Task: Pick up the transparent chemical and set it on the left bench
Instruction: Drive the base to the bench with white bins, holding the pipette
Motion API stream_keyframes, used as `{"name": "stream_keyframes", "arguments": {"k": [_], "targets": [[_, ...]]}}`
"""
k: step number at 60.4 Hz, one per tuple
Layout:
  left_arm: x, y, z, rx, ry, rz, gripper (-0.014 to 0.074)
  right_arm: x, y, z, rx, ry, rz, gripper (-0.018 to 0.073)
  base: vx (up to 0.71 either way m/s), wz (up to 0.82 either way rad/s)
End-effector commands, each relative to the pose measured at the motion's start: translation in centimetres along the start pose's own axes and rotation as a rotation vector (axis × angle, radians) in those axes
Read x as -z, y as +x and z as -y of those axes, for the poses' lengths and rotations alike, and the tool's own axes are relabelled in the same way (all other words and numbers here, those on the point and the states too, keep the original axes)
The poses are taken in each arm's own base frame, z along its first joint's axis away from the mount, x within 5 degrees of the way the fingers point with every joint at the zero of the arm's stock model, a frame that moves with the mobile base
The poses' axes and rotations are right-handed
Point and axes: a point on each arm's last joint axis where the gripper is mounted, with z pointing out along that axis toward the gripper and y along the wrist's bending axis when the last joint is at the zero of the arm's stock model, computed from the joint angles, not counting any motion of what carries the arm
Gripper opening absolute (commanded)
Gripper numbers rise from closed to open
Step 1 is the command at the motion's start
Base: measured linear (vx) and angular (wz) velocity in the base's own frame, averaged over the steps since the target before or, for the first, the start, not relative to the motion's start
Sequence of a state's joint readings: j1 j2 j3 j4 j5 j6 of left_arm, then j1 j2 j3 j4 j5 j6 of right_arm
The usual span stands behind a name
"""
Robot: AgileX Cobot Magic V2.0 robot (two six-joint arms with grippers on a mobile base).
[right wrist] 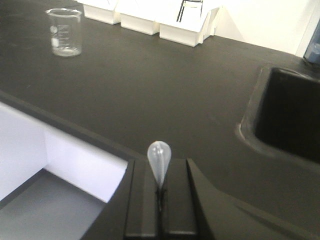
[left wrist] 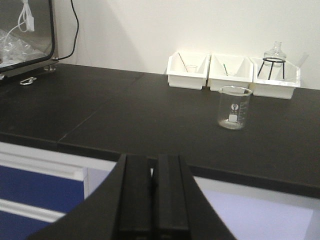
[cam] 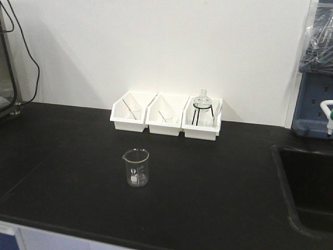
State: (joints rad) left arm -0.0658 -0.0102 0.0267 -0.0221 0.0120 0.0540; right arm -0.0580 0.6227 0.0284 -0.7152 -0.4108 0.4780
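Observation:
My right gripper [right wrist: 160, 192] is shut on a thin spoon-like tool. Only its spoon-shaped end shows, sticking out past the fingertips; the stem is hidden between the jaws. The gripper hangs at the front edge of the left bench [right wrist: 150, 90], a matte black countertop. My left gripper [left wrist: 153, 172] is shut and empty, in front of the bench's front edge [left wrist: 150, 150]. Neither gripper shows in the front view, where the bench [cam: 208, 182] fills the lower half.
A clear glass beaker [cam: 136, 167] stands on the bench, also in the left wrist view [left wrist: 234, 107] and right wrist view [right wrist: 64, 32]. Three white bins [cam: 165, 115] of glassware sit at the wall. A black sink [cam: 307, 182] is at the right. A metal cabinet [left wrist: 25, 37] stands far left.

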Motion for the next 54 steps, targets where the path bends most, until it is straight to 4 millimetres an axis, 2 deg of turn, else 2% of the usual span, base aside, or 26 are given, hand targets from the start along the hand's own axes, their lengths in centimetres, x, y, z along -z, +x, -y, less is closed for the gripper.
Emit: {"name": "stream_keyframes", "arguments": {"k": [1,27,54], "targets": [[0.13,-0.28,-0.01,0.009,-0.002,0.081,-0.0003,-0.09,-1.04,-0.08,-0.003,-0.021,0.071,-0.0004,0.36,0.00],[0.13,-0.28,-0.01,0.009,-0.002,0.081,-0.0003,-0.09,-1.04,-0.08,-0.003,-0.021,0.071,-0.0004,0.32,-0.03],[0.13,-0.28,-0.01,0.009,-0.002,0.081,-0.0003,-0.09,-1.04,-0.08,-0.003,-0.021,0.071,-0.0004,0.16,0.07]]}}
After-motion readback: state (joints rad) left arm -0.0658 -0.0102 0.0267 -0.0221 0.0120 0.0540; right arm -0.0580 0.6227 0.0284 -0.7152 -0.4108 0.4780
